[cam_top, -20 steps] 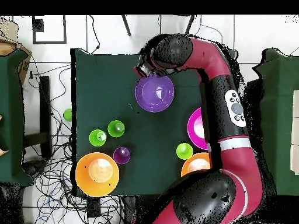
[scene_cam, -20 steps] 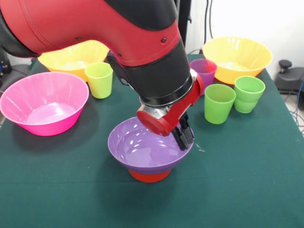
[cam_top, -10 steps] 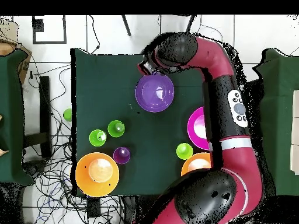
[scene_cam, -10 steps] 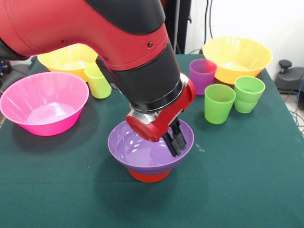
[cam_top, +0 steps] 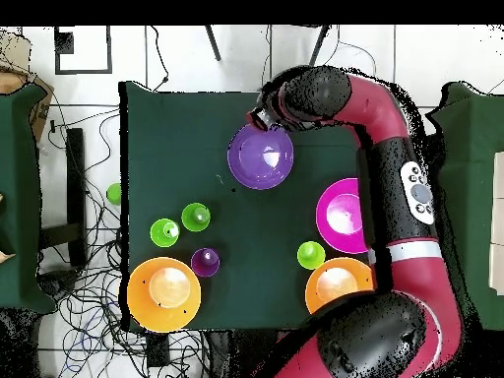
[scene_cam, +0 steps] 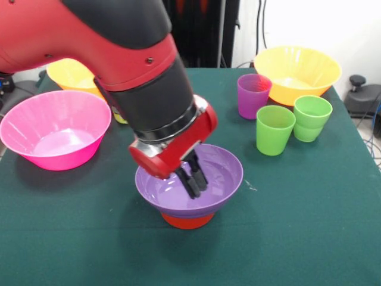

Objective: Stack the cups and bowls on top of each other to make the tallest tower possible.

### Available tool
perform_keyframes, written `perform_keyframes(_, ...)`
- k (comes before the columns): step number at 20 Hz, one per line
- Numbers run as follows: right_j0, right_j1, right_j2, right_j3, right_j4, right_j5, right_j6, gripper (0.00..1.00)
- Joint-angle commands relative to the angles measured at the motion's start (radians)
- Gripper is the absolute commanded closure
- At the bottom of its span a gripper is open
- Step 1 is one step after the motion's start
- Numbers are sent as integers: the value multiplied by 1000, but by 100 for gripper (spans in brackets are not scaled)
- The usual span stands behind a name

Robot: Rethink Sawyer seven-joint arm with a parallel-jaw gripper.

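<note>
Purple bowl (scene_cam: 202, 179) sits mouth-up on the small orange bowl (scene_cam: 187, 221) (upside down), narrow-fingered hand (scene_cam: 194, 180) hovering above.

glossy plastic purple bowl (scene_cam: 217, 170), matt green tablecloth (scene_cam: 309, 220)

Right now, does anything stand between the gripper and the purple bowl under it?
Nothing visible does. The gripper hangs above the purple bowl, which sits on the small orange bowl; the bowl holds nothing else.
</note>
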Motion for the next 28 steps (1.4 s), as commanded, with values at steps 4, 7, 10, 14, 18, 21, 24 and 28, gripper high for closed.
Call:
perform_keyframes(4, -36, 37, -23, 125, -44, -101, -106, 100)
perform_keyframes(7, -56, 28, -26, 171, -45, -136, -87, 100)
perform_keyframes(10, -74, 1, -29, 224, -48, -172, -56, 100)
perform_keyframes(14, -95, -28, -33, 309, -54, -241, -6, 100)
perform_keyframes(18, -111, -58, -42, 381, -61, -297, 30, 100)
perform_keyframes(21, -98, -53, -47, 357, -54, -285, 24, 100)
perform_keyframes(24, -91, -54, -50, 353, -48, -283, 27, 100)
perform_keyframes(28, -89, -46, -52, 340, -44, -272, 16, 100)
